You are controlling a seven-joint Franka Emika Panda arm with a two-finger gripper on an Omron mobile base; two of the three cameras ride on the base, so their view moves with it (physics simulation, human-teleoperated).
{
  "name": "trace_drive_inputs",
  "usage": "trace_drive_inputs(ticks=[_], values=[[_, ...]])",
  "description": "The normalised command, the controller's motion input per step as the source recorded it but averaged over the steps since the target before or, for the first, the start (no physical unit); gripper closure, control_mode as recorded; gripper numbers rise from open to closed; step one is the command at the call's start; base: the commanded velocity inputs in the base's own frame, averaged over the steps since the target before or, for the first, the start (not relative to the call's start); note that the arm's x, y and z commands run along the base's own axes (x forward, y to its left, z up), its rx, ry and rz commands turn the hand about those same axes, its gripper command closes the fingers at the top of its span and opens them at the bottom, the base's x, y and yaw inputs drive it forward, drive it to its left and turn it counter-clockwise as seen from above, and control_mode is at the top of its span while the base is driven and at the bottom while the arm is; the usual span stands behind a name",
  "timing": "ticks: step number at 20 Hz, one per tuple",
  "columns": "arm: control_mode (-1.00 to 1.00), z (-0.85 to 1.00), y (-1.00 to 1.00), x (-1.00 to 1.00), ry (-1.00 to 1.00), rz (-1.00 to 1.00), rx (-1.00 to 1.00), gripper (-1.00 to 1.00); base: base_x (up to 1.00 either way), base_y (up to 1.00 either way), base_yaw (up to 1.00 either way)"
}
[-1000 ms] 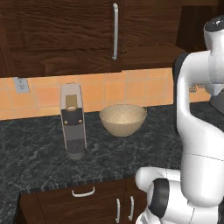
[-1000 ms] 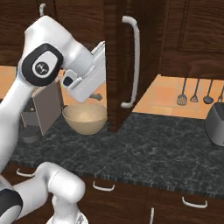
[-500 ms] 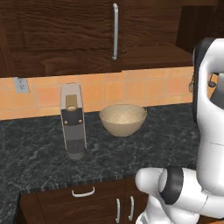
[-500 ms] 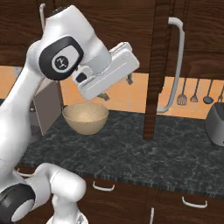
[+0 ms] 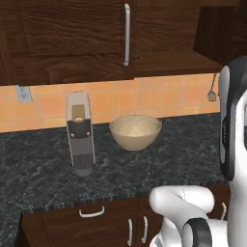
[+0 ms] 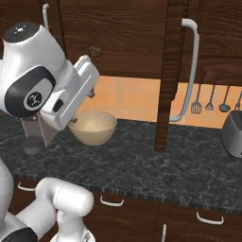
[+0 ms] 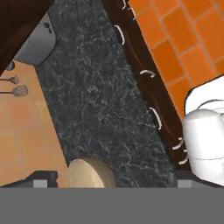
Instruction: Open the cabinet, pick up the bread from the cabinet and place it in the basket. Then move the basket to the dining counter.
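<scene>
Gripper fingertips [image 7: 43,178] barely show, apparently apart; basket [image 7: 90,173] cut off.

No readable words or numbers anywhere I look; just a small white emblem on the arm's dark joint cap [image 6: 34,98].

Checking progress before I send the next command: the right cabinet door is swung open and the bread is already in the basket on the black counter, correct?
Not quite. The cabinet door is swung open, edge-on in the right base view, but the basket on the black counter holds nothing: the left base view shows its bare speckled inside.
</scene>
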Motion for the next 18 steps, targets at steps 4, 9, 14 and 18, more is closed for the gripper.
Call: trace_drive_inputs(ticks=[4, 9, 14, 18], values=[[-1.0, 0.0, 0.72, -0.51, 0.11, 0.87, -0.22, -1.0, 0.0, 0.0, 0.0], [-1.0, 0.06, 0.77, -0.31, 0.12, 0.73, -0.32, -1.0, 0.0, 0.0, 0.0], [-1.0, 0.03, 0.69, 0.0, -0.13, 0.68, -0.3, -1.0, 0.0, 0.0, 0.0], [-1.0, 0.0, 0.38, 0.21, -0.4, 0.7, -0.21, -1.0, 0.0, 0.0, 0.0]])
